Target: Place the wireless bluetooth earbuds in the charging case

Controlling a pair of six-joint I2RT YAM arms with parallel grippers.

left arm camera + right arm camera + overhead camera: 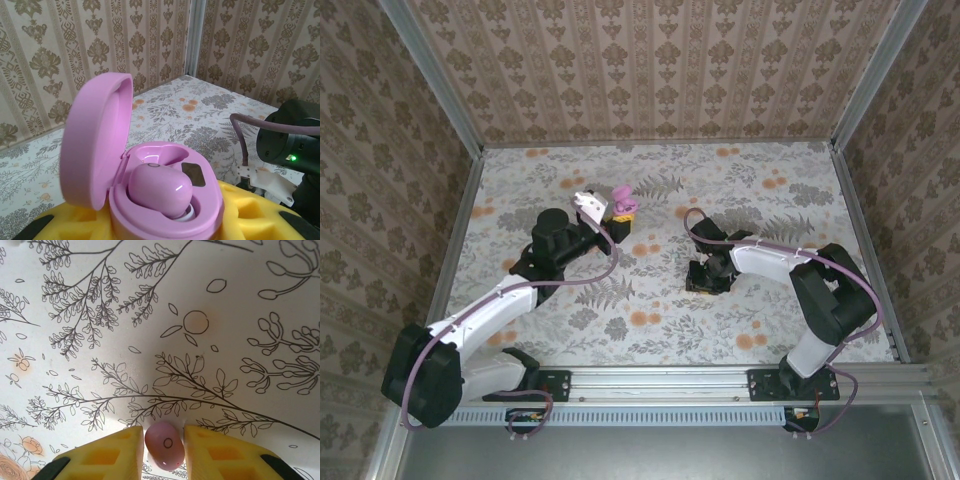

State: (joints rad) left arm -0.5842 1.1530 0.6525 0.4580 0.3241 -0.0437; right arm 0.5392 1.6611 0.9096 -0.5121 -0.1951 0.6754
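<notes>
While left pincer (pixel 618 218) clamps open charging case (pixel 167 202), right pincer (pixel 164 456) straddles earbud (pixel 163 444); walls (pixel 660 70) well apart.

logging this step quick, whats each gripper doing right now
left gripper: closed on the open charging case
right gripper: part open around a pink earbud

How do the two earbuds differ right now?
Seated earbud lies in a well of the open case; the other earbud is outside it, on the table. The other earbud is between the fingers of the right end effector, not yet pinched; nothing grips the seated earbud. Both glossy pink.
</notes>
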